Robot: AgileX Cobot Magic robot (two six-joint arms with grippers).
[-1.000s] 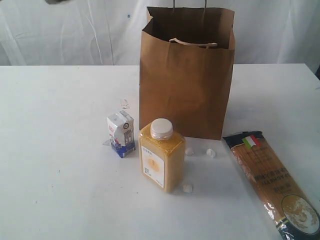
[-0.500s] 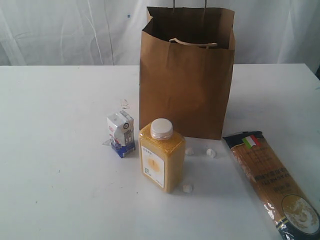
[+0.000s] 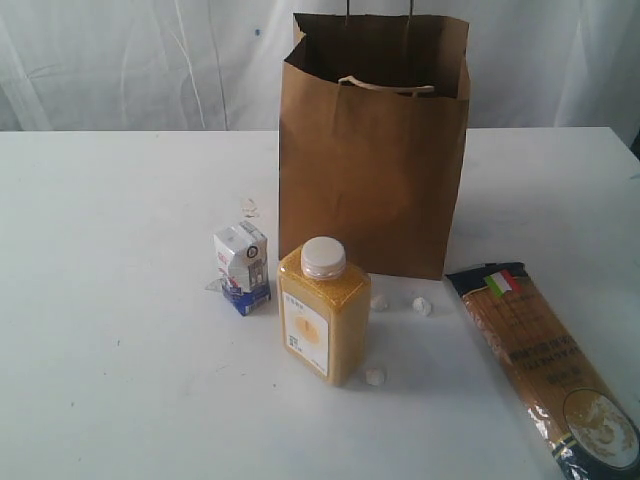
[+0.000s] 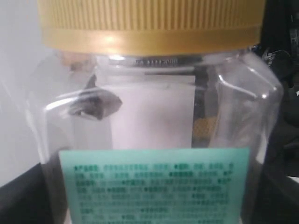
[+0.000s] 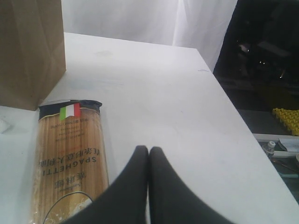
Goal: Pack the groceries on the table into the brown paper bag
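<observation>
Left gripper (fingers mostly hidden) spread wide, clamping jar (image 4: 149,126), apparently held off worktop (image 3: 120,380). Right gripper (image 5: 148,151) pressed together, empty, beside spaghetti packet (image 5: 70,154). Bag (image 3: 372,190) upright, far centre. Keep jar level, centre over mouth, clear handles, lower deep before release.

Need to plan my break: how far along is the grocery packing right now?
Done: nothing confirmed; the inside of the brown paper bag is hidden. In hand: the clear yellow-lidded jar fills the left wrist view, apparently gripped. To pack: small carton, yellow bottle and spaghetti packet sit on the table; the right gripper is shut and empty.
</observation>
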